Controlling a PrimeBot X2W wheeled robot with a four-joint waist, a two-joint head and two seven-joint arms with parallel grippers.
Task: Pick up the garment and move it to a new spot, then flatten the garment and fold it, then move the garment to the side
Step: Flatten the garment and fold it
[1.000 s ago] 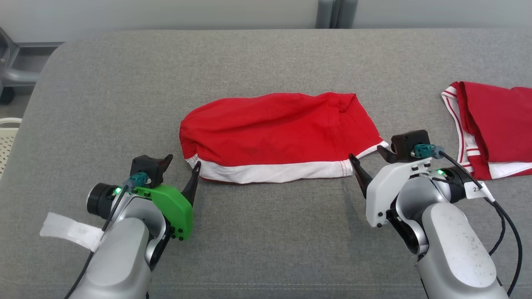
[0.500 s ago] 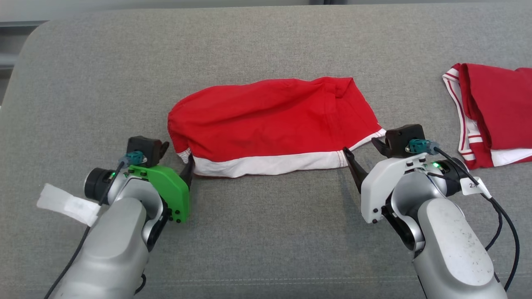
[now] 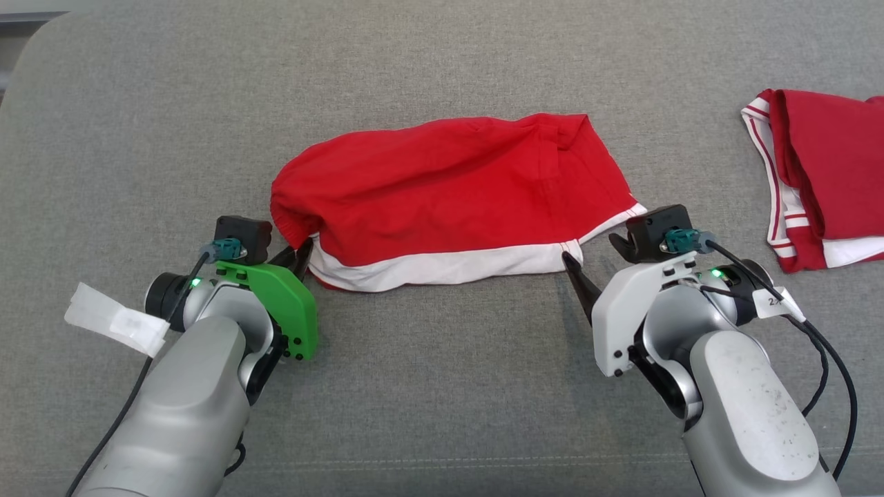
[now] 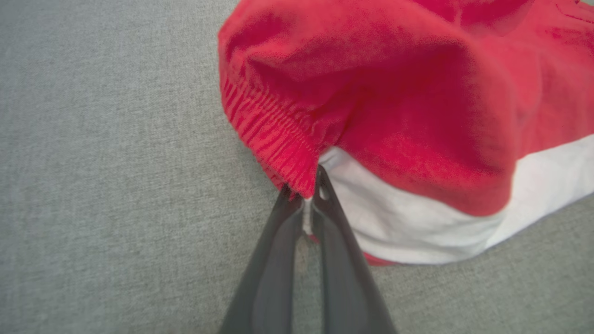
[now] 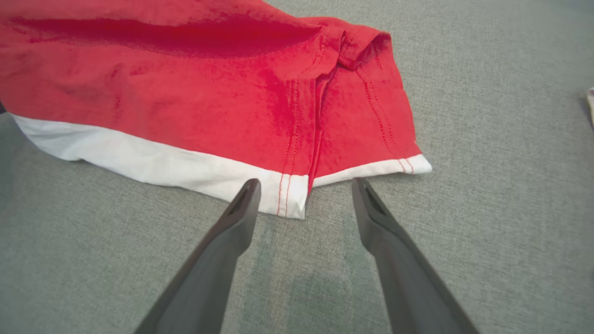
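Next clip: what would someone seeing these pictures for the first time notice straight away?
The red and white garment lying rumpled across the middle of the grey surface catches the eye first. The left tool is pinched shut on its near left corner, while the right tool stands open at the near right corner, not yet gripping. A second red garment lies at the right edge of the head view.

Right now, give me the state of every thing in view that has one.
red shorts, lying on the grey cushion, waistband corner pinched.
left gripper, fingers shut on the shorts' waistband corner.
right gripper, fingers open, straddling the white hem corner, not gripping.
second red garment, folded, lying apart at the right.
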